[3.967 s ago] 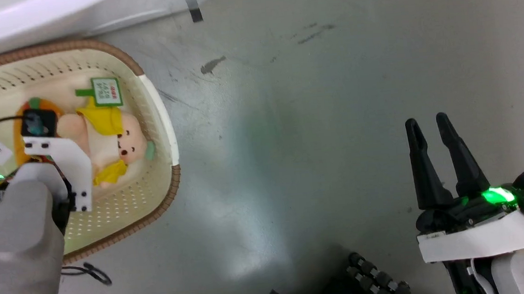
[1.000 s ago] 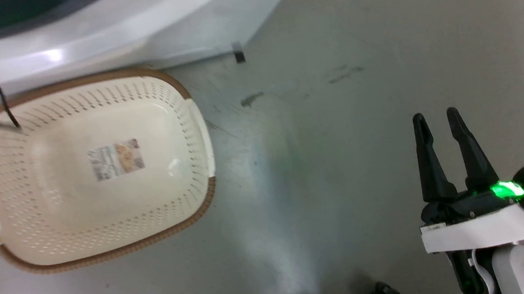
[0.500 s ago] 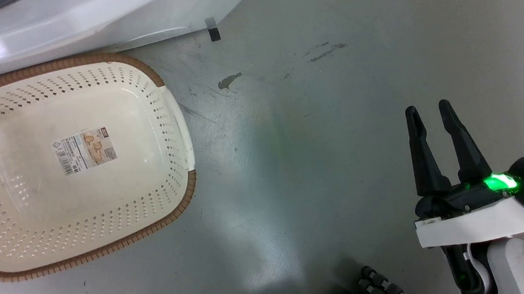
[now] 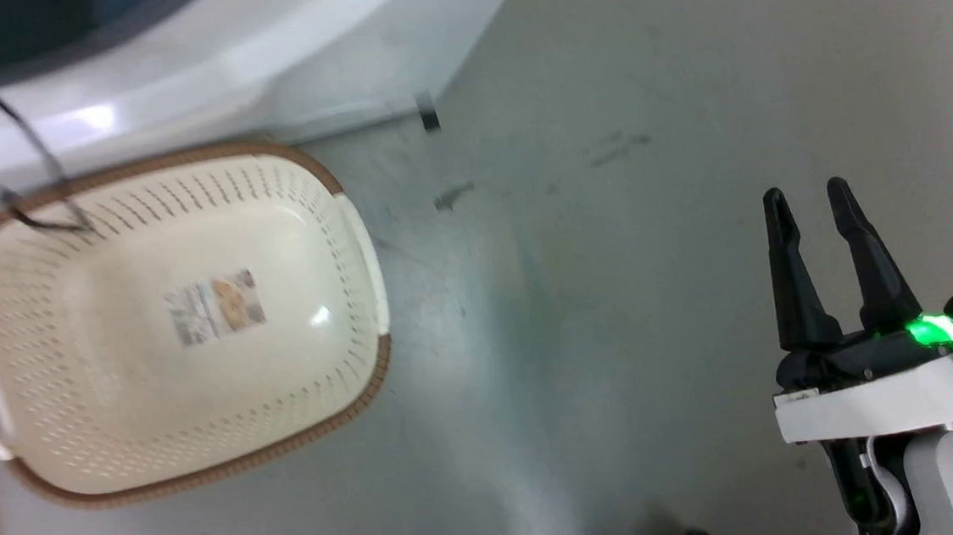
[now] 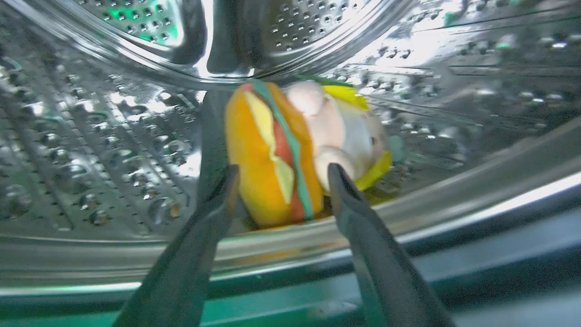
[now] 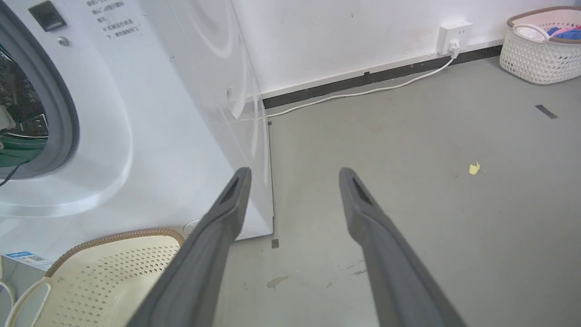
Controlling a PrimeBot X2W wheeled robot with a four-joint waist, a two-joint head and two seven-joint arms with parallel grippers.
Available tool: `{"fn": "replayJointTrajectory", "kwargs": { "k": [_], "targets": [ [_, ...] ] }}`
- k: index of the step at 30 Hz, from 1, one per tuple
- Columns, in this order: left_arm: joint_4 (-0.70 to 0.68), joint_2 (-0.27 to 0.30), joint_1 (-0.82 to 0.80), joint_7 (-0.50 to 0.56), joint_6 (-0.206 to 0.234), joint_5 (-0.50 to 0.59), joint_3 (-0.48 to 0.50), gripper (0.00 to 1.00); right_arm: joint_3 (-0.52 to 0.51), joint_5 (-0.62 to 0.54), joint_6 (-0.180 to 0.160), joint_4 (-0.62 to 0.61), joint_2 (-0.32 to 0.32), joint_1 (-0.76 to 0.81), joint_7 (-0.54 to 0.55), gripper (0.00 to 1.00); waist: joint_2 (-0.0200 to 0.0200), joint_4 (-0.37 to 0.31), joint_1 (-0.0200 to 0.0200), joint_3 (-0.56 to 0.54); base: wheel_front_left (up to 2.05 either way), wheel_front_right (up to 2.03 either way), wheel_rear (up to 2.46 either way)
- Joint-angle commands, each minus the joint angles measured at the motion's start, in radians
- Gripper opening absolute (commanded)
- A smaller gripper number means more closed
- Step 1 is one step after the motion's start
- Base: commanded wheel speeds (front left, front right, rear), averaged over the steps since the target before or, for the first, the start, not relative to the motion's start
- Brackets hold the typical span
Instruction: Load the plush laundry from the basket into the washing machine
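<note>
The plush laundry (image 5: pixel 272 150) lay inside the steel drum (image 5: pixel 91 136) of the washing machine (image 6: pixel 159 113), just past the front lip. Its hamburger half faced the left wrist camera, with the pink-faced doll behind it. The left gripper (image 5: pixel 282 169) stood open, its two dark fingers spread to either side of the toy and, as far as the wrist view told, pinching nothing (the gap matched that of the idle right gripper (image 6: pixel 294 170)). That spread read as a release. The toy's weight appeared to rest on the perforated drum wall, not on the fingers, so the drop looked done. The arm needed only to back out straight, without dragging the toy over the lip. The right gripper hung slack and empty over bare grey floor (image 4: pixel 572 294), well apart from the work, presumably parked there so as not to crowd the port. Farther out, the basket (image 4: pixel 45 403) sat on the floor right against the machine's front, a short carry from the port, with nothing in it but its label sticker (image 4: pixel 213 308). Judged from that, the loading seemed all but complete.
</note>
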Motion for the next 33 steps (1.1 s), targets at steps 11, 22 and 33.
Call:
{"fn": "replayJointTrajectory", "kwargs": {
  "k": [11,22,33],
  "targets": [
    [-0.010,-0.174,0.391,-0.320,-0.054,-0.112,-0.005,1.00,-0.080,-0.122,0.001,0.011,0.000,0.111,-0.005,1.00,0.0000,0.148,0.0000,-0.386,0.00,0.00,0.00],
    [-0.457,-0.309,0.902,-0.355,-0.038,-0.139,0.018,1.00,-0.093,-0.189,0.001,0.018,-0.001,0.238,-0.005,1.00,0.0000,0.257,0.0000,-0.602,0.00,0.00,0.00],
    [-0.791,-0.380,1.311,-0.355,0.005,-0.101,0.023,1.00,-0.042,-0.208,0.001,0.016,-0.002,0.339,-0.005,1.00,0.0000,0.329,0.0000,-0.708,0.00,0.00,0.00]
  ]
}}
